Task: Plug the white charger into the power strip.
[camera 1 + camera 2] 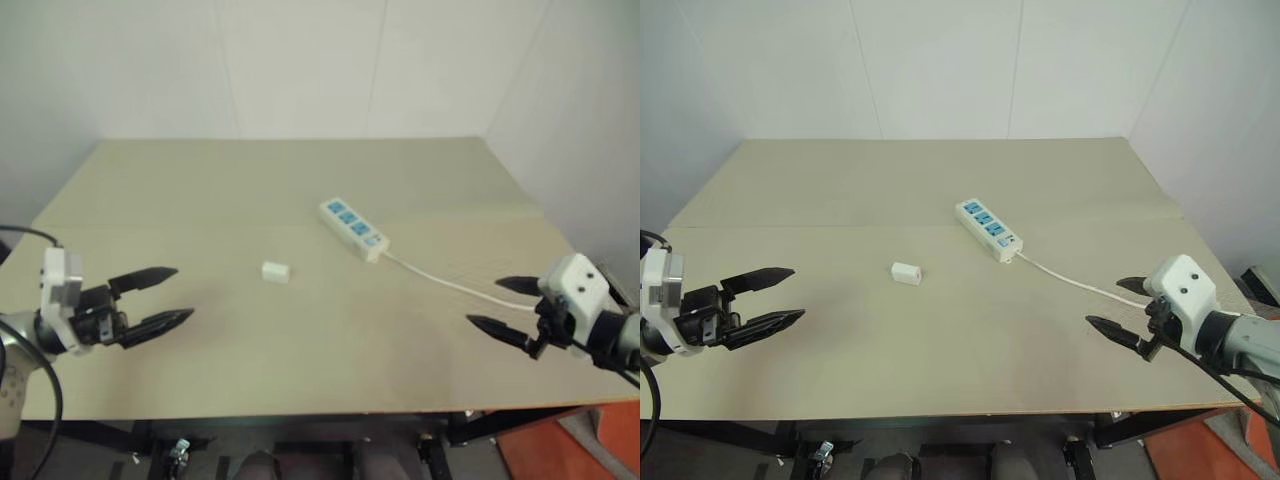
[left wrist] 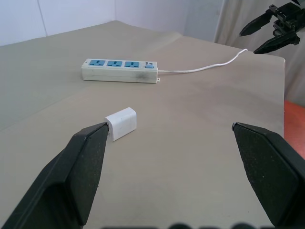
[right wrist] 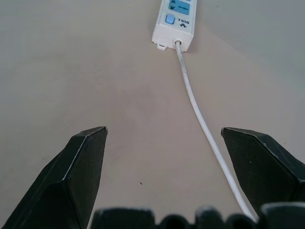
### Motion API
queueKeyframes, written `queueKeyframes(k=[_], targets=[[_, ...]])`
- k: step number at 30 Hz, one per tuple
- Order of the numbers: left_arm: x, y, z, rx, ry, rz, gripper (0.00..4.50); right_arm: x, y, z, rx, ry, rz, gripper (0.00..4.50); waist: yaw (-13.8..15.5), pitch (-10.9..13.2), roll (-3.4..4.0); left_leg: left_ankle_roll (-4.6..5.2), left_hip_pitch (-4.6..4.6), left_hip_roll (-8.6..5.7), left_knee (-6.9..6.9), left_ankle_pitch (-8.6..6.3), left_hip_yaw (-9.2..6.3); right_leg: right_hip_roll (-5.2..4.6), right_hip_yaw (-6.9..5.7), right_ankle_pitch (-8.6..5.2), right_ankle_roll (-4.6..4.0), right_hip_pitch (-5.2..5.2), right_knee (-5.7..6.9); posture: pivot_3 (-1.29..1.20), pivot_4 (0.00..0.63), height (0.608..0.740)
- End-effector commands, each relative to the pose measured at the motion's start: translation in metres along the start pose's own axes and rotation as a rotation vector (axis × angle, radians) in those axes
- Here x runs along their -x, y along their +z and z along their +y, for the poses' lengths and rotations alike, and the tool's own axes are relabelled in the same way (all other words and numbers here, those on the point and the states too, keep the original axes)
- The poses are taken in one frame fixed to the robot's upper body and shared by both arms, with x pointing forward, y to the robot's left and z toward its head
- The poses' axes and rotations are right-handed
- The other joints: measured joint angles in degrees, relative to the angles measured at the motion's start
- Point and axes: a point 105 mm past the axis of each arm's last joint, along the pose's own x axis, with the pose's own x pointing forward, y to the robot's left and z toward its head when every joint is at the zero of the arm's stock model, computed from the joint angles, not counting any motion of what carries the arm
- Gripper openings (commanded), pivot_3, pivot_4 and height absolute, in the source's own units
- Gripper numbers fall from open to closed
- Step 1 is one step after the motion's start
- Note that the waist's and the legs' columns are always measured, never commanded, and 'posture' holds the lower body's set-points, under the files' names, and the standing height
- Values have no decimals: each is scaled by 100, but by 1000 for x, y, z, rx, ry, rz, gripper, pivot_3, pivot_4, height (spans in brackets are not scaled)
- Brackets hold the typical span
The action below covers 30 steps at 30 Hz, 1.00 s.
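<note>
Your left gripper and right gripper hover spread at nine and three o'clock, flanking the boxy charger and long strip on the matte worktop.

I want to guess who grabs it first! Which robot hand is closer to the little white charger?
Left. The left hand is open, a short way to the left of the white charger. The right hand is open too, farther off near the table's right edge.

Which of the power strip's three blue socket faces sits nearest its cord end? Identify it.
On the long white plastic power strip, it is the blue socket face beside the small blue end switch, where the white cord exits; the other two lie farther along.
</note>
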Motion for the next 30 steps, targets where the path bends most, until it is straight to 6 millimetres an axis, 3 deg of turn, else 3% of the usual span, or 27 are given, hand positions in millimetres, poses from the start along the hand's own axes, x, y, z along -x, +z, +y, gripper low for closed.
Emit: queueKeyframes(k=[1, 11, 22, 30], targets=[[-1, 8, 1, -52, 5, -24, 4500, 3, 12, -6, 19, -23, -32, 4486, 2, 0, 0, 0, -1, 0, 0, 0, 0, 0, 0, 0, 0, 0, 0, 0, 150, 740], [-8, 10, 7, -62, -3, -44, 4500, 0, 12, -9, 4, -63, -29, 4486, 2, 0, 0, 0, 0, -1, 0, 0, 0, 0, 1, 1, 2, 1, 0, 0, 150, 740], [-13, 11, 15, -71, -1, -52, 4500, 5, 8, 0, -33, -13, -26, 4486, 2, 0, 0, 0, 2, 0, 0, 0, -1, 1, 1, 3, 4, 2, 1, 0, 150, 740], [-14, 14, 10, -58, -35, -70, 4500, 2, 6, -8, 23, -64, -13, 4486, 2, 0, 0, 0, 0, -1, 0, 0, -1, 0, 1, 2, 4, 1, 0, 0, 150, 740]])
